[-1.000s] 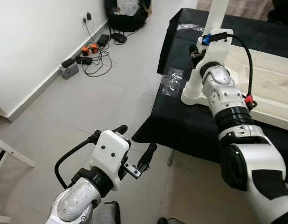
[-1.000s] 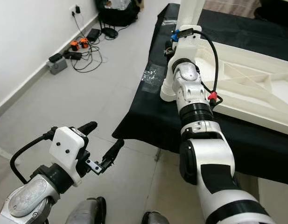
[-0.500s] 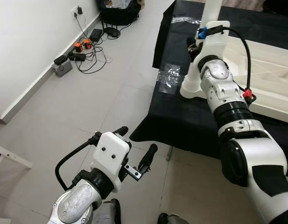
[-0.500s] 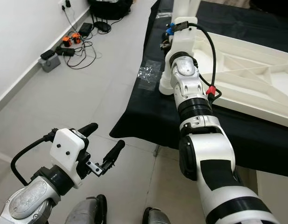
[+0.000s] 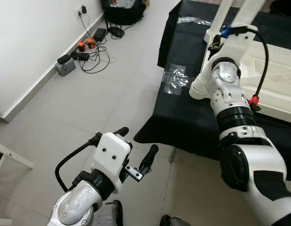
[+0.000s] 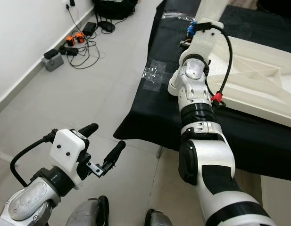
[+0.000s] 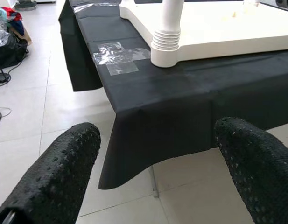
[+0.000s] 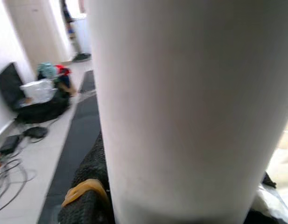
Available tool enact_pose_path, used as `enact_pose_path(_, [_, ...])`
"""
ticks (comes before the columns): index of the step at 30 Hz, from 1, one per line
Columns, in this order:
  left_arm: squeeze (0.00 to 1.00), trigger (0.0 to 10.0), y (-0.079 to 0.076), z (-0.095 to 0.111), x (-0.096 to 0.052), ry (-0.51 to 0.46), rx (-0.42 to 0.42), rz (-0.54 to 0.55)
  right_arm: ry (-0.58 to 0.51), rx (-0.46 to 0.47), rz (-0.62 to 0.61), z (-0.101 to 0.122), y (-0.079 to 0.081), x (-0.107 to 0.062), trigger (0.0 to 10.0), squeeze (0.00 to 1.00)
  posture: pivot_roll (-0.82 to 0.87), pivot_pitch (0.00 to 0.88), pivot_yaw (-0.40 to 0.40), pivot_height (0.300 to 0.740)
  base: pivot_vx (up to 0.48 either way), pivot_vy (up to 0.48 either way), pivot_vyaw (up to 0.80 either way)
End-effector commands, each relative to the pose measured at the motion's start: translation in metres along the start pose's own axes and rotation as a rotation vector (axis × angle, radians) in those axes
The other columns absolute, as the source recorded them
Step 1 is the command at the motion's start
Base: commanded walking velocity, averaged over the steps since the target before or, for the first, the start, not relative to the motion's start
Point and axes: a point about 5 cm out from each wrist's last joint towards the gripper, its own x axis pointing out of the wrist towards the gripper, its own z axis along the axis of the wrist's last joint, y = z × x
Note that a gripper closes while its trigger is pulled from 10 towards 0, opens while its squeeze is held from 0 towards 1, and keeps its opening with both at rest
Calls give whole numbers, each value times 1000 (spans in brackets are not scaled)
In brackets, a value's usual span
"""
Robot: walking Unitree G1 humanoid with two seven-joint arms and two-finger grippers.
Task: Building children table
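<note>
A white plastic table top (image 5: 277,70) lies upside down on a black-covered surface (image 5: 183,117). One white leg rises from the top's near corner, its ribbed collar (image 5: 200,89) seated there. My right gripper (image 5: 216,44) is raised at the leg's shaft and shut on it. In the right wrist view the white leg (image 8: 190,107) sits right before the camera, with a black finger (image 8: 87,186) pressed against it. My left gripper (image 5: 136,143) hangs open over the floor in front of the surface, nothing between its fingers. Ahead of them, the left wrist view catches the leg collar (image 7: 168,35).
Clear tape (image 5: 176,77) is stuck on the black cloth near the corner. Cables, chargers and a power strip (image 5: 84,49) lie along the white wall at left, with a black bag (image 5: 126,9) beyond. A white frame bar (image 5: 13,155) crosses the floor at lower left.
My right wrist has swung to the right with the upper part of the leg, while the leg's collar stays at the corner. The left arm holds still.
</note>
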Motion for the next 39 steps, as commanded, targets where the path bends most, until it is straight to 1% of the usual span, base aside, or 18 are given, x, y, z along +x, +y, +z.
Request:
enact_pose_path(1, [0,10000,0,-2,-2,8,4,-3,112,-51,-94,-29,-12,-5,10000,0,124,253,-42,740,0,0,0])
enact_pose_path(6, [0,10000,-1,-2,-2,7,4,-2,85,-66,-89,-26,-1,-11,10000,0,127,256,-46,740,0,0,0])
enact_pose_path(8, [0,10000,0,-2,-2,7,6,2,49,-110,-50,-23,7,-14,10000,0,125,257,-47,740,0,0,0])
enact_pose_path(10, [0,10000,0,-2,-2,7,7,3,34,-129,-34,-22,10,-15,10000,0,125,257,-47,740,0,0,0])
enact_pose_path(11, [0,10000,0,-2,-2,7,7,4,17,-149,9,-22,17,-18,10000,0,125,257,-47,740,0,0,0])
enact_pose_path(13, [0,10000,0,-2,-2,7,7,4,17,-149,9,-22,17,-18,10000,0,125,257,-47,740,0,0,0])
enact_pose_path(15, [0,10000,0,-2,-2,7,6,5,-3,-167,37,-21,21,-21,10000,0,125,257,-47,740,0,0,0])
enact_pose_path(16, [0,10000,0,-2,-2,6,5,5,-34,-215,42,-20,25,-23,10000,0,119,262,-51,740,0,0,0])
enact_pose_path(17, [0,10000,0,-1,-1,5,4,6,-46,-230,49,-21,29,-27,10000,0,118,261,-52,740,0,0,0])
enact_pose_path(20, [0,10000,0,-1,-1,3,2,7,-30,-238,43,-26,32,-31,10000,0,117,261,-52,740,0,0,0])
enact_pose_path(21, [0,10000,0,-1,-1,3,2,7,-30,-238,43,-26,32,-31,10000,0,117,261,-52,740,0,0,0])
enact_pose_path(22, [0,10000,-1,-1,0,2,2,8,24,-226,42,-34,32,-32,10000,0,117,263,-56,740,0,0,0])
enact_pose_path(23, [0,10000,-1,-1,0,2,2,8,24,-226,42,-34,32,-32,10000,0,117,263,-56,740,0,0,0])
enact_pose_path(25, [0,10000,0,-1,0,2,2,11,116,-210,26,-47,28,-33,10000,0,116,264,-55,740,0,0,0])
enact_pose_path(26, [0,10000,0,-1,0,2,2,11,116,-210,26,-47,28,-33,10000,0,116,264,-55,740,0,0,0])
enact_pose_path(28, [0,10000,0,-1,-1,2,2,12,197,-186,0,-59,20,-32,10000,0,118,265,-57,740,0,0,0])
enact_pose_path(33, [0,10000,0,-1,-1,3,4,13,268,-147,-41,-66,11,-29,10000,0,118,265,-57,740,0,0,0])
enact_pose_path(39, [0,10000,0,-1,-1,3,6,12,301,-80,-63,-64,4,-22,10000,0,118,266,-55,740,0,0,0])
